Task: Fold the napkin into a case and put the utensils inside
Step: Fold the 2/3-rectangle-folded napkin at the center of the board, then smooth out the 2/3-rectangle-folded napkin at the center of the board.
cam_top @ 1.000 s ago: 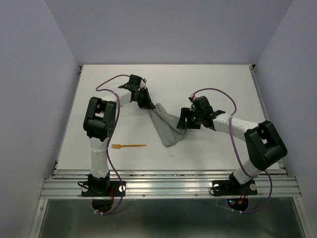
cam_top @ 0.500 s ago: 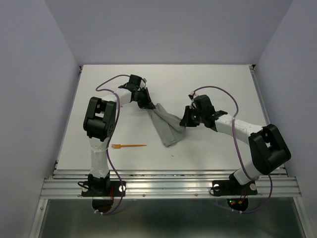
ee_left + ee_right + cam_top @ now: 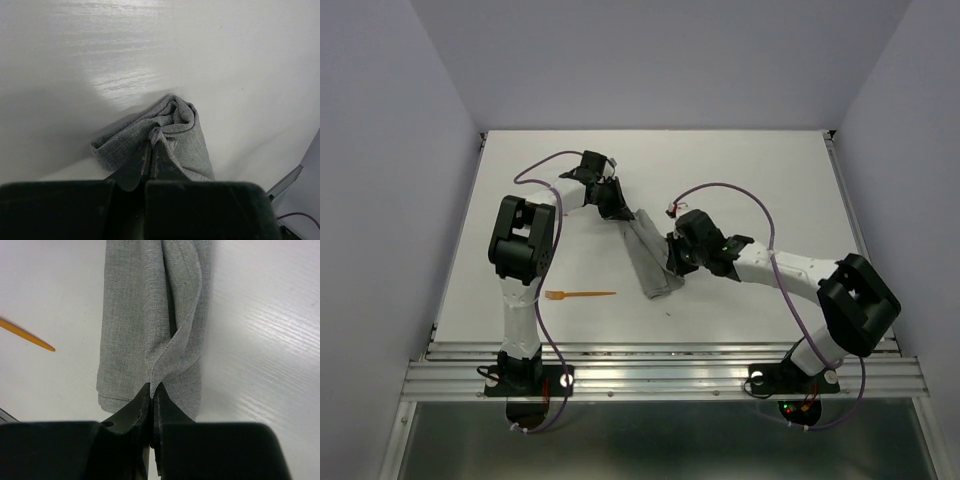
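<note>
The napkin (image 3: 650, 262), gathered into a narrow, rumpled grey strip, was laid diagonally on the white table (image 3: 750, 170) between the two arms. Its far end was pinched by the left gripper (image 3: 151, 150), whose jaws were pressed fully together on a bunched corner of cloth. A raised fold near its near end was clamped by the right gripper (image 3: 152, 390), the jaws likewise closed with only fabric between them. The orange fork (image 3: 582, 294) was positioned flat on the table to the left of the strip's near end, apart from the cloth and from both grippers.
</note>
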`<state>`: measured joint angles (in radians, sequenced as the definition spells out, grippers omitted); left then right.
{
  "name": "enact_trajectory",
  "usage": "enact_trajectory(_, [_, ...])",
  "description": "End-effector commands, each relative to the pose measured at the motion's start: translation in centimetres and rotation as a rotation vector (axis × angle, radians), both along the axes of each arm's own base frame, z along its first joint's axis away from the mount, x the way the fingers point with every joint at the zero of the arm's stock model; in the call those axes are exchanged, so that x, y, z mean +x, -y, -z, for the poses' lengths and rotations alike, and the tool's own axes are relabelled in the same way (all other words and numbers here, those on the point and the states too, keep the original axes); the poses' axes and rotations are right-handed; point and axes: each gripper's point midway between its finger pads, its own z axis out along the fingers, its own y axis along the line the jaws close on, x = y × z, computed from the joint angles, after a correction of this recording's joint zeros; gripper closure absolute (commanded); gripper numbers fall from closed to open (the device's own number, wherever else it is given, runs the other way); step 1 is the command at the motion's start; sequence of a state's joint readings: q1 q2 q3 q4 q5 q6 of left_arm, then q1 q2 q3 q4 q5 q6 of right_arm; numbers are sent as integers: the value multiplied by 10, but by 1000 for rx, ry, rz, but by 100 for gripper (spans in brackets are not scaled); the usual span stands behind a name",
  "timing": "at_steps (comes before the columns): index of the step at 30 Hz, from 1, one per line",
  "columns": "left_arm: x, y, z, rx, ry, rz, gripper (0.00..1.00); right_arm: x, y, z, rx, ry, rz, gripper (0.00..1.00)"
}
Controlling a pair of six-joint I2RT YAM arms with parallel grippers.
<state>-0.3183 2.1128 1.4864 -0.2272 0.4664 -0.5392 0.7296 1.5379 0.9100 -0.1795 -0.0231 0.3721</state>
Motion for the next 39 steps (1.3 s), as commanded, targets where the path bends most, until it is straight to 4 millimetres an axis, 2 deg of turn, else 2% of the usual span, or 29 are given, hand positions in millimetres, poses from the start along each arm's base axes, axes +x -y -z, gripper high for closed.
enact_trajectory(1, [-2,-6,2,22,-3,3,100,7,0,-5,-103,89,9,98])
enact_trajectory(6, [-1,-5,1,20,-2,3,100,-5,-8,13,-210,118,-29,98])
enact_trajectory(8, [-1,-6,3,21,-5,2,100,-12,-11,26,-262,124,-47,94])
enact_trajectory(9, [-1,-6,4,22,-8,2,100,-13,-12,29,-277,129,-49,90])
enact_trajectory(10, [-1,-6,4,22,-8,2,100,-15,-12,34,-301,132,-53,77])
enact_trajectory(11, [-1,-6,4,22,-6,3,100,-17,-14,36,-308,130,-61,70])
enact_trajectory(13, [-2,-6,5,22,-9,4,100,-20,-16,34,-307,129,-68,52])
enact_trajectory(14, [-2,-6,4,21,-8,4,100,-19,-16,30,-302,135,-61,47])
enact_trajectory(16, [-2,-7,4,22,-7,5,100,-15,-7,21,-315,166,-17,39])
enact_trajectory(17, [-2,-7,4,22,-7,5,100,-14,-4,16,-317,179,-5,32])
enact_trajectory(19, [-2,-6,5,21,-6,7,100,-10,-1,-6,-295,230,18,20])
enact_trajectory(20, [-3,-6,5,22,-7,8,100,-8,1,-18,-280,252,26,18])
enact_trajectory(23, [-3,-6,6,21,-7,9,100,-4,-1,-36,-240,275,43,16])
enact_trajectory(27, [-4,-6,7,19,-8,11,100,9,-1,-44,-167,237,77,16])
enact_trajectory(31, [-4,-6,6,18,-8,13,100,14,-10,-43,-132,212,78,27])
enact_trajectory(32, [-4,-6,6,20,-8,13,100,15,-14,-44,-122,208,81,36])
enact_trajectory(35, [-4,-6,4,18,-5,14,100,23,-12,-40,-115,200,110,51])
enact_trajectory(37, [-4,-6,4,19,-5,13,100,26,-12,-34,-90,176,115,54])
enact_trajectory(39, [-5,-6,4,19,-5,15,100,31,-10,-27,-65,138,124,52])
